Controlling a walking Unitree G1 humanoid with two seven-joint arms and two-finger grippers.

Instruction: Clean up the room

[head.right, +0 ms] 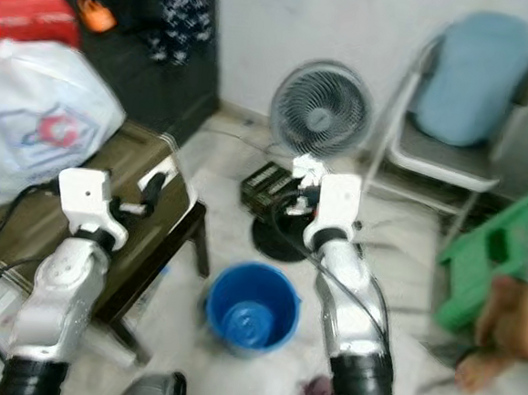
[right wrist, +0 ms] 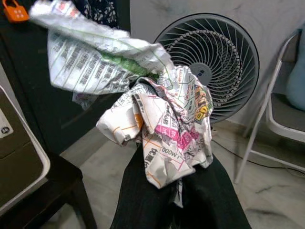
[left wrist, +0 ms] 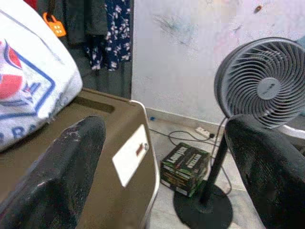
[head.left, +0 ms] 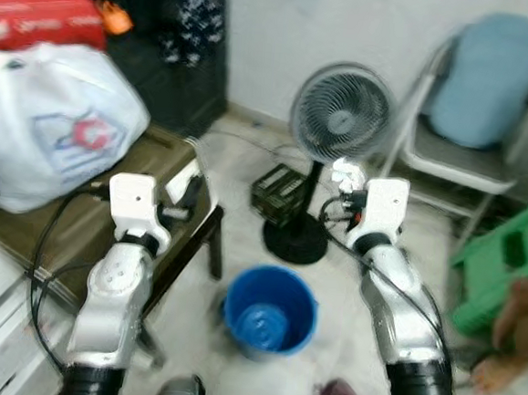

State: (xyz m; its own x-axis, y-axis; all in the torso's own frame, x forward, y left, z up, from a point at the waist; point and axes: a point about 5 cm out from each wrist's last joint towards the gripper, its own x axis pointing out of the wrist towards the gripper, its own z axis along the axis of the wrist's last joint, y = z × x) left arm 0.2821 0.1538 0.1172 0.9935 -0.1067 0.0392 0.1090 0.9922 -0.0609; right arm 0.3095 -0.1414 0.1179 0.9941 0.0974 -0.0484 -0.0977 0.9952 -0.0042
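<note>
Clutching crumpled paper [right wrist: 157, 114] between closed fingers, the right gripper [head.left: 346, 181] hovers in front of the standing fan; the left gripper [head.left: 184, 184], jaws apart, hangs farther left.

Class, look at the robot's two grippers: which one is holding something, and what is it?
The right gripper, shut on a crumpled printed paper in front of the fan. The left gripper is open, holding nothing.

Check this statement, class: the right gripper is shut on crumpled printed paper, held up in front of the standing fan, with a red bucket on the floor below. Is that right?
Not quite. The bucket is blue, not red, as the left eye view shows. The rest holds: the right gripper is shut on the crumpled printed paper in front of the standing fan.
</note>
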